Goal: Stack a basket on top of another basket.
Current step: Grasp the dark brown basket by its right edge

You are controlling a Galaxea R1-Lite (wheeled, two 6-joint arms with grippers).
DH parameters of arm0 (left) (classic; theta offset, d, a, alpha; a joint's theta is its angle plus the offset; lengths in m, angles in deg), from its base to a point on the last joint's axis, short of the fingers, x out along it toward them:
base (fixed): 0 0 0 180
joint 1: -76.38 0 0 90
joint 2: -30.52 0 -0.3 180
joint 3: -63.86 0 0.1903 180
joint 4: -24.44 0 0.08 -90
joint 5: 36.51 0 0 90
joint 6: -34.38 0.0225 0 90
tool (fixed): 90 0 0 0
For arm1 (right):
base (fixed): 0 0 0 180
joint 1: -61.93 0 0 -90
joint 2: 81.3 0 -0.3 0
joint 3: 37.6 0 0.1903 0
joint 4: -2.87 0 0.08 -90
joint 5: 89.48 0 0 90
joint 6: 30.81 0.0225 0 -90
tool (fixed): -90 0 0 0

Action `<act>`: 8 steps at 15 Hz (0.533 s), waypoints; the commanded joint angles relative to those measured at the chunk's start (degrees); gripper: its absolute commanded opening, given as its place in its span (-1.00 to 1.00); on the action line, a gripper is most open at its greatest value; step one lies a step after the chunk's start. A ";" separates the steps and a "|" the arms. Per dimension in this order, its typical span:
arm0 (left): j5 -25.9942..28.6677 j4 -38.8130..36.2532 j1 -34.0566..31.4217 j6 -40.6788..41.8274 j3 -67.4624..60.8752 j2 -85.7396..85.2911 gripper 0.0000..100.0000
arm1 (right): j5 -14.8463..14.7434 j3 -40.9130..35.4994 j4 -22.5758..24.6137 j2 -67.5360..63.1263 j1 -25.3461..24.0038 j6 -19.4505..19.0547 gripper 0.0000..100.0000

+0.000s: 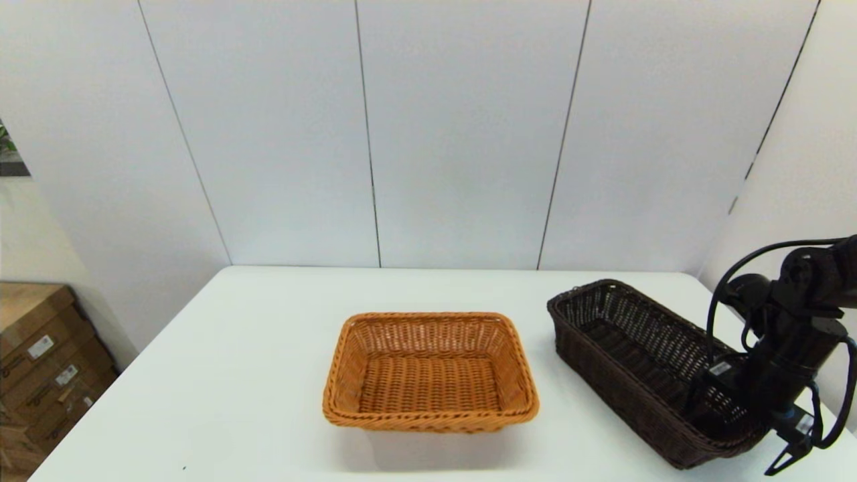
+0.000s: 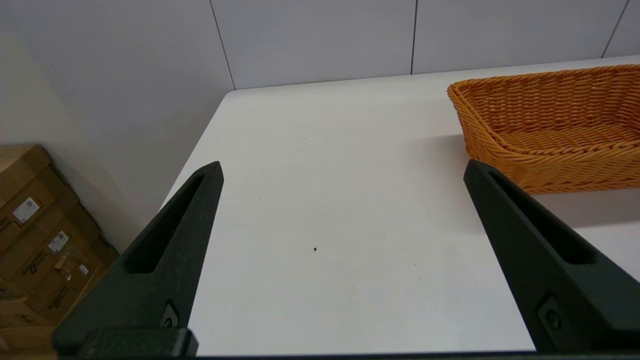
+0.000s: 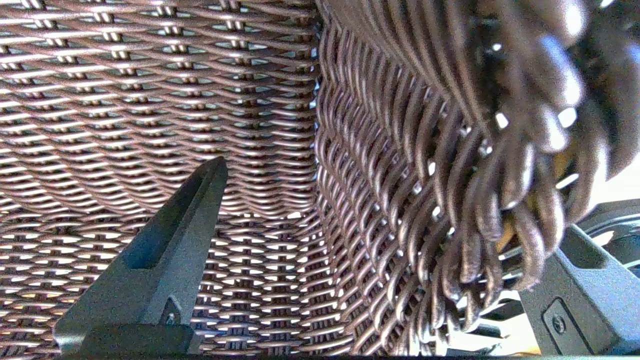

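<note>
Over dark basket's (image 1: 643,365) near wall, right end effector (image 1: 750,428) straddling rim, unclosed.

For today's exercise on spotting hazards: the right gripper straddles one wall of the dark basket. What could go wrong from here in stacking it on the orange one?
1. The right gripper straddles the dark basket at its near end only, so the long basket may tilt or slip when lifted.
2. The fingers are still open; lifting now would leave it behind.
3. A sagging far end could knock the orange basket.

White table (image 1: 234,375): orange basket (image 1: 430,371) centre, dark basket (image 1: 629,355) (right side).
</note>
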 commanded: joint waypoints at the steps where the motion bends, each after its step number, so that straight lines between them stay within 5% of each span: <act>1: 0.01 0.00 0.00 0.02 -0.09 -0.01 1.00 | 0.14 -0.10 -0.30 0.20 0.30 0.22 -1.00; 8: 0.01 0.00 0.00 0.02 -0.09 -0.01 1.00 | 0.05 -0.19 -0.30 0.55 0.30 0.22 -1.00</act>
